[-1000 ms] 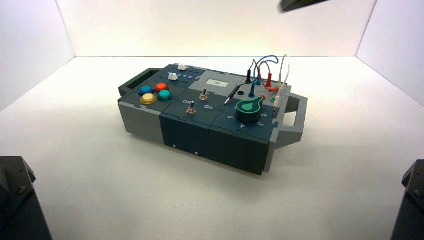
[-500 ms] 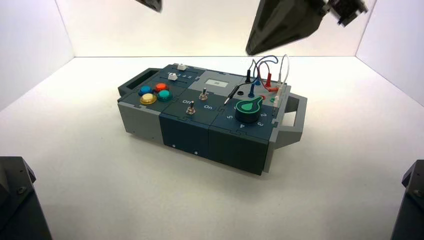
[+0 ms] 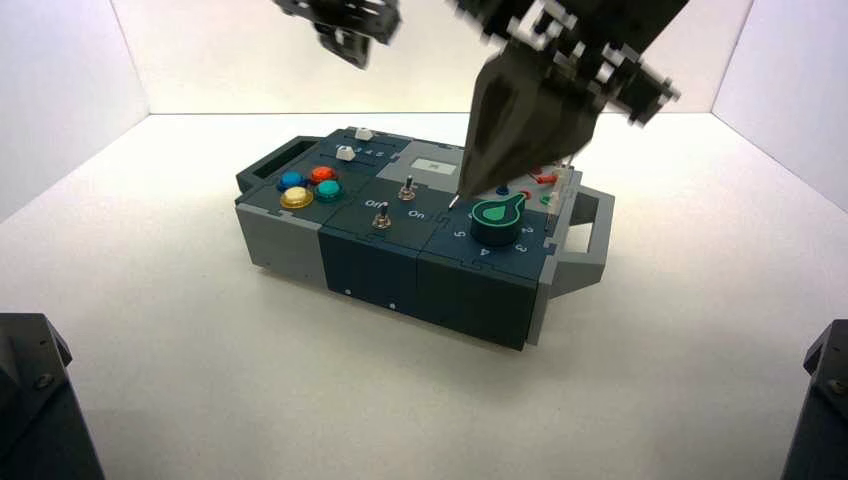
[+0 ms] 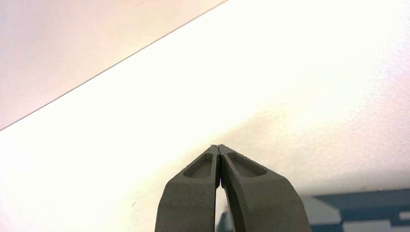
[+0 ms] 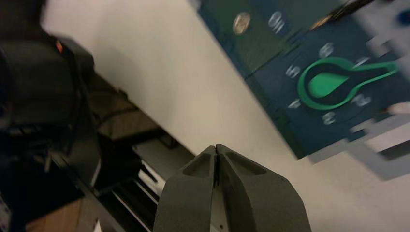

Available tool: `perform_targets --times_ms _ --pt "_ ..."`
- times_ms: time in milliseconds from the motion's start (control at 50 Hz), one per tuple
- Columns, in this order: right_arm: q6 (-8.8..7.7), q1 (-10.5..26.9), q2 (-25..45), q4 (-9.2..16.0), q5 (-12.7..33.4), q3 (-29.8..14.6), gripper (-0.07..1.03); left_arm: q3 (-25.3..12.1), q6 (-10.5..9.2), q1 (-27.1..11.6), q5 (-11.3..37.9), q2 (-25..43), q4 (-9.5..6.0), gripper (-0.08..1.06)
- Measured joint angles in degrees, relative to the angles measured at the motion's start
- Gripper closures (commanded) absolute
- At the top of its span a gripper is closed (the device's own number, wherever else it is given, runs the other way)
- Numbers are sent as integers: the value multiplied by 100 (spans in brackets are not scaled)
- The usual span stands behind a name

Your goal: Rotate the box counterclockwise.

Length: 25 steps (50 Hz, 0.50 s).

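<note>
When seen from above, nearest of all, a dark fixture (image 3: 40, 400) in the lower left corner and another dark fixture (image 3: 820, 410) in the lower right. Beyond them, pale tabletop (image 3: 250, 400), and on its middle the box (image 3: 370, 275), lying slantwise, right end nearer the camera than the left. On the right part of the top, a green-and-black dial (image 5: 325, 86), pointer aimed between the 2 and the mark just beside it. At the right end, a grey handle (image 3: 598, 235). Near the middle, two toggle switches (image 3: 382, 217), one behind the other. On the left part, four round buttons: yellow (image 3: 297, 198), green (image 3: 328, 190), blue (image 3: 291, 180) and red (image 3: 323, 174). At the left end, a dark handle (image 3: 265, 165). Farther back, a small display (image 3: 434, 166) on a grey panel, and two white sliders (image 3: 345, 153) toward the left. Over the wired part, hiding most of the wires, the right gripper (image 5: 216, 146), tips together, with nothing held; a black lead (image 5: 345, 13) and a red plug (image 3: 545, 178) in sight. Above the far side of the box, the left gripper (image 4: 218, 146), likewise closed and empty. Behind everything, a pale wall (image 3: 220, 60).
</note>
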Motion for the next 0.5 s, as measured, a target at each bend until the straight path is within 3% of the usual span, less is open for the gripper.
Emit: perform_targets --times_ms 300,500 --pt "0 176 316 132 -62 0 98 -264 35 -202 70 510 9 101" --pt "0 202 325 246 -79 18 98 -325 299 -185 79 712 0 101"
